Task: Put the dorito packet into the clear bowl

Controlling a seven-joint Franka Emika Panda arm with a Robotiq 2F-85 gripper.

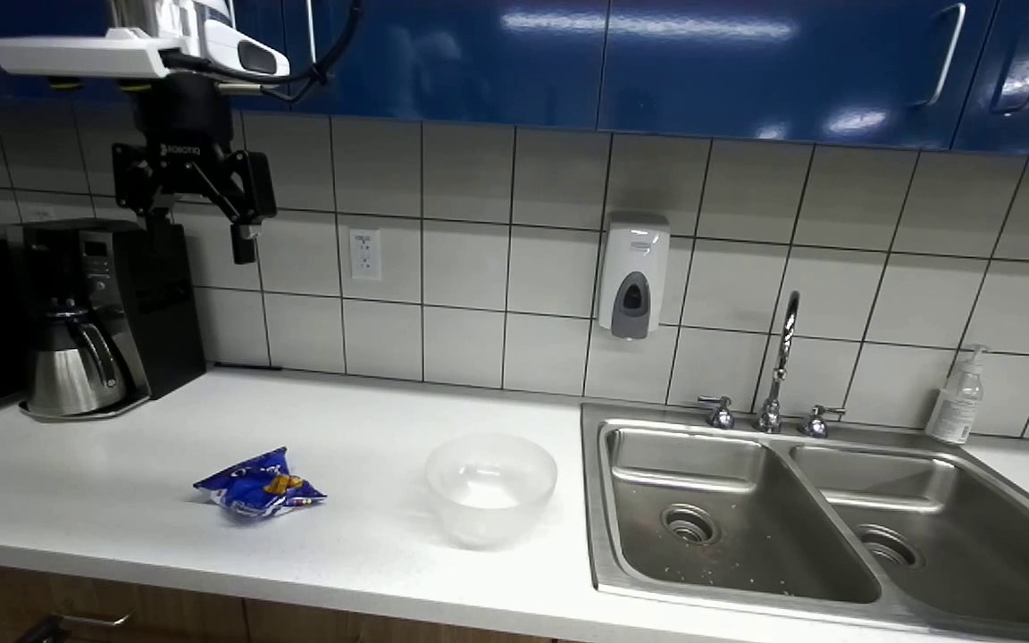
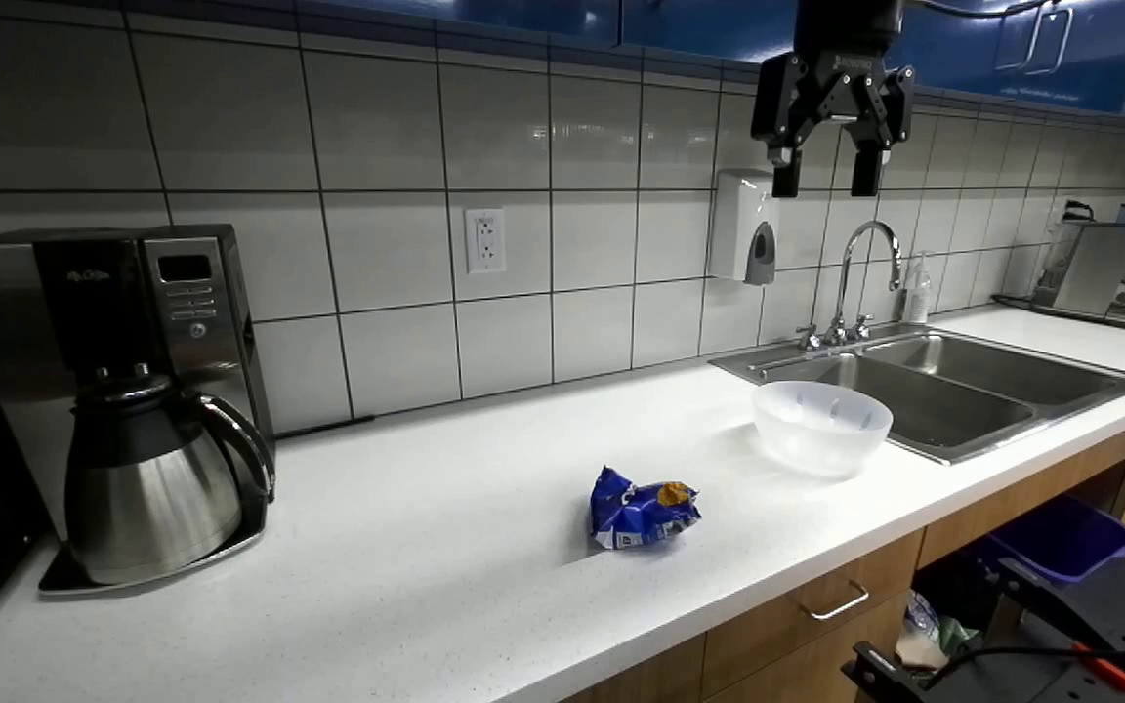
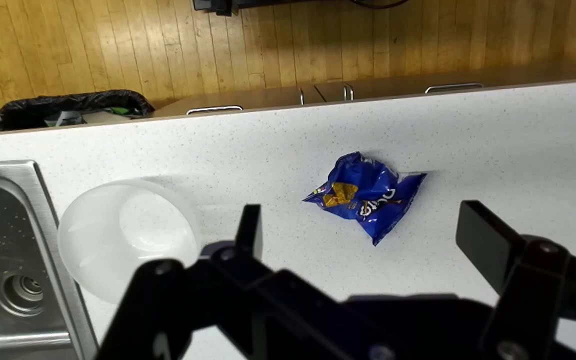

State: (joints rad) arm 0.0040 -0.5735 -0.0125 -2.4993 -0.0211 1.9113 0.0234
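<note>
The Doritos packet point(image 1: 260, 487) is a crumpled blue bag with an orange chip picture. It lies on the white counter in both exterior views point(image 2: 639, 512) and in the wrist view point(image 3: 363, 192). The clear bowl point(image 1: 491, 500) is frosted and stands upright between the packet and the sink; it also shows in an exterior view point(image 2: 816, 434) and in the wrist view point(image 3: 90, 235). It holds nothing visible. My black gripper point(image 1: 202, 243) hangs high above the counter, apart from both things. It is open and empty, its fingers spread wide in the wrist view point(image 3: 364, 227).
A double sink point(image 1: 599, 500) with a faucet point(image 1: 778, 375) lies beyond the bowl. A coffee maker point(image 2: 104, 391) stands at the counter's opposite end. A soap dispenser point(image 1: 635, 277) hangs on the tiled wall, and blue cabinets point(image 1: 443, 62) are above. The counter's front edge is near the packet.
</note>
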